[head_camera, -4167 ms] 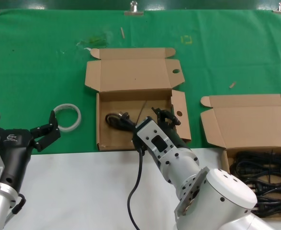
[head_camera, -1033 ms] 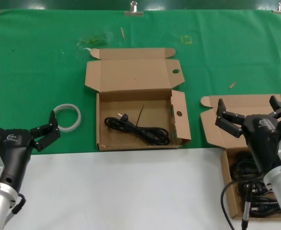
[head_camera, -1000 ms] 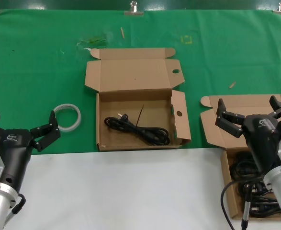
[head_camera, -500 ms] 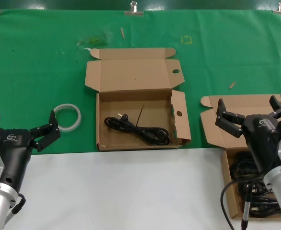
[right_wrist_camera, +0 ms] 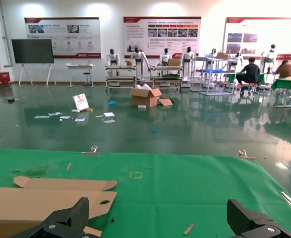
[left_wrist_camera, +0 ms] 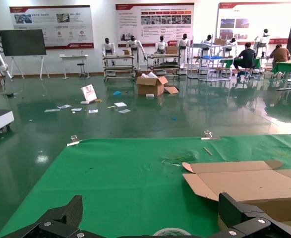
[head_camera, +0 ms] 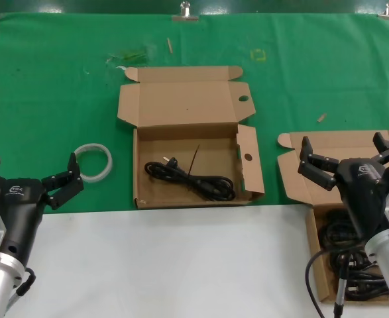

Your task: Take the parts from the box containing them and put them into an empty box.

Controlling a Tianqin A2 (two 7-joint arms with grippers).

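The box with round-holed side flaps lies open at the centre, and one black coiled cable bundle rests on its floor. At the right stands the box containing the parts, lid up, with more black cables inside, partly hidden by my right arm. My right gripper hovers over that box, open and empty. At the near left my left gripper is parked, also open and empty. The holed flap shows beside my right gripper in the right wrist view.
A whitish tape ring lies on the green cloth just beyond my left gripper, its rim showing between the fingers. Small scraps lie near the far edge and by the right box. A white surface fronts the cloth.
About four seconds ago my right gripper was down inside the centre box at the cable; it has since drawn back right over the right box. Nothing has moved in the last second.
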